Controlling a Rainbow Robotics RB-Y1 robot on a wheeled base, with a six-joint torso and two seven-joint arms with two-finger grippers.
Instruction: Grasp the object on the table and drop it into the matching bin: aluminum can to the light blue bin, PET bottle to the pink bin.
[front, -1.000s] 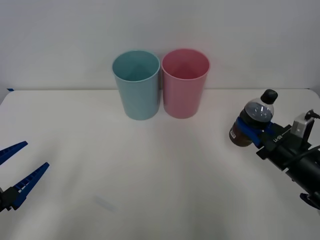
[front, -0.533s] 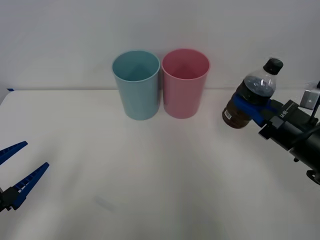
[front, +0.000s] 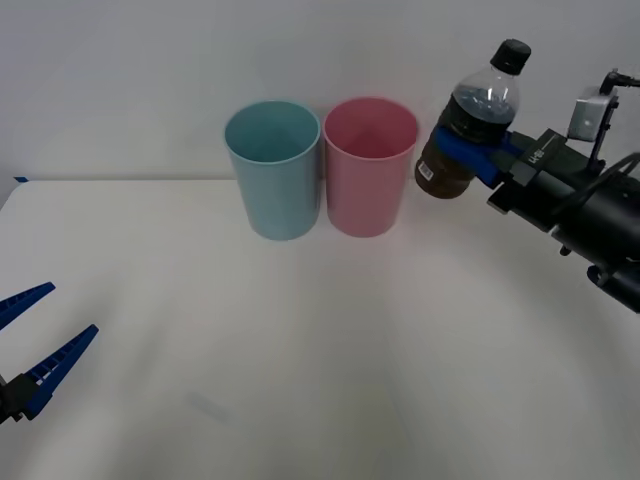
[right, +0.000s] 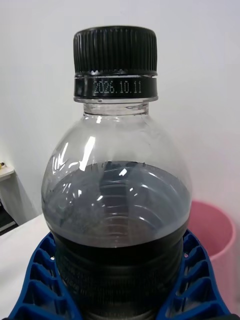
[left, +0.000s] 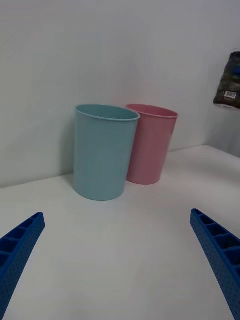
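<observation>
I hold the bottle (front: 470, 125) in the right gripper (front: 478, 152), lifted clear of the table (front: 300, 350). The blue fingers (right: 192, 280) are clenched on the bottle's lower body, across the dark label. The bottle tilts slightly, with the black cap (front: 511, 55) toward 1 o'clock. In the front view it sits at 3 o'clock from the pink bin (front: 369, 165), just beside the rim and apart from it, at rim height. In the right wrist view the bottle (right: 116, 200) shows dark liquid up to its shoulder, with the pink bin (right: 212, 237) behind it.

The pink bin and the blue bin (front: 273, 168) stand upright at the far side of the table, side by side; I cannot tell whether they touch. The blue bin is at 9 o'clock from the pink one.

My left gripper (front: 25, 345) hangs high above the near left edge of the table, well apart from both bins. Its fingers (left: 20, 250) are released and spread wide, grasping nothing. In the left wrist view both bins (left: 105, 150) stand ahead of it.
</observation>
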